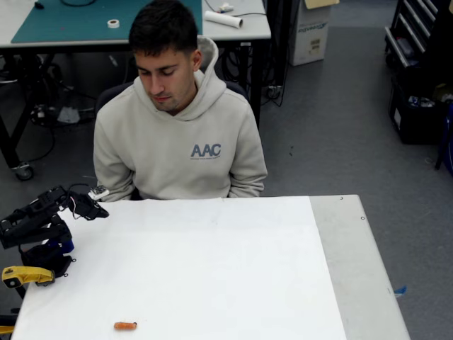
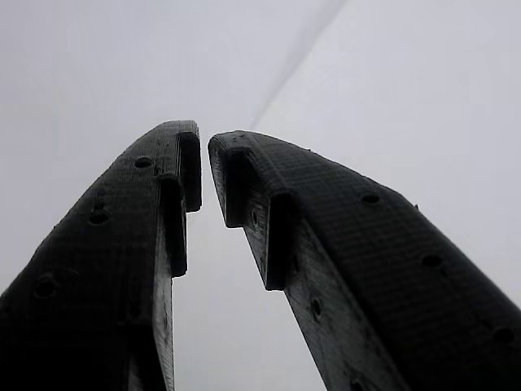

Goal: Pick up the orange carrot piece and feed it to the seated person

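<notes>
**Fingers nearly closed and empty, carrot far off on the bench**

Fingers (image 2: pixel 244 187) black, drawn almost together in the wrist view, tips parted by a thin sliver, nothing between them. Pale, plain surface behind, crossed by one faint diagonal line.

Gripper (image 1: pixel 88 205) at the bench's left edge in the fixed view, near the back corner, pointing right, just short of the person's sleeve. Arm (image 1: pixel 35 227) black, folded low over its base, blue part below. Yellow tool (image 1: pixel 27 275) just beneath the arm, at the bench's left edge.

Carrot (image 1: pixel 125 326) small and orange, lying flat on the white bench (image 1: pixel 212 262) near the front edge, left of centre, well apart from the gripper and alone on the sheet. Bare grey strip along the bench's right side.

Person (image 1: pixel 177 134) seated behind the bench's far edge, beige hoodie marked "AAC", head bowed toward the bench top. Behind, a second table with a green mat (image 1: pixel 85 20), a tape roll (image 1: pixel 113 23) and a white tube (image 1: pixel 224 19).
</notes>
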Controlling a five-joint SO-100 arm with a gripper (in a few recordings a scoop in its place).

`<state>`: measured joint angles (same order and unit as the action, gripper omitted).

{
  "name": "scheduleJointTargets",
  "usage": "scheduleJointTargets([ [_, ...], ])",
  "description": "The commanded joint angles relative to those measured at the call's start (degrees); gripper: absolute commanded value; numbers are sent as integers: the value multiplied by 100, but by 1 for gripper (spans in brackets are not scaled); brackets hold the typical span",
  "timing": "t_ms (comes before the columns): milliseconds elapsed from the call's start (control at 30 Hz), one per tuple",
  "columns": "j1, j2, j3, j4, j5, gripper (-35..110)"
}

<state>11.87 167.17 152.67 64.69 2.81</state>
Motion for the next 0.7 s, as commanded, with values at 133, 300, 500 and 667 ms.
scheduleJointTargets([
  [133,1327,-2470,-1696,-615,-9,-2],
  [300,2259,-3762,-2285,-1037,-18,-2],
  [500,3208,-4869,-2821,-1477,-18,-2],
  [667,3929,-5414,-3217,-1784,-26,-2],
])
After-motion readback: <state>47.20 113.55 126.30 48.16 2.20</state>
